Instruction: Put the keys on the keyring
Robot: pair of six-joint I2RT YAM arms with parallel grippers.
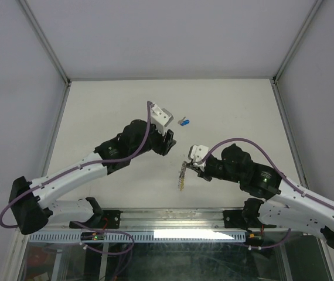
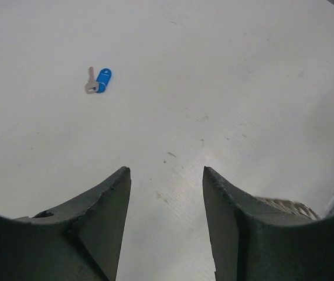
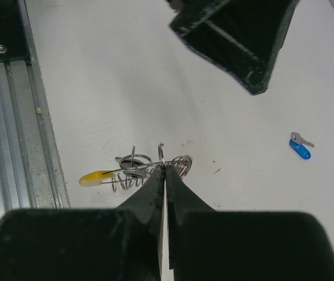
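Note:
The keys (image 1: pixel 184 122), a small silver one and one with a bright blue head, lie together on the white table at the back centre. They also show in the left wrist view (image 2: pixel 98 81) and the right wrist view (image 3: pixel 300 146). My left gripper (image 1: pixel 168 143) is open and empty (image 2: pixel 166 171), a short way short of the keys. My right gripper (image 1: pixel 189 166) is shut on the keyring (image 3: pixel 137 170), pinching a thin wire loop (image 3: pixel 162 155). The ring's coiled silver wire and yellow segment (image 3: pixel 95 177) hang to the left of the fingertips. In the top view the keyring (image 1: pixel 182 177) dangles below the gripper.
A metal rail (image 1: pixel 173 219) runs along the table's near edge and shows at the left of the right wrist view (image 3: pixel 9 117). Grey enclosure walls (image 1: pixel 38 35) stand on three sides. The left gripper's dark body (image 3: pixel 237 35) hangs above the keyring.

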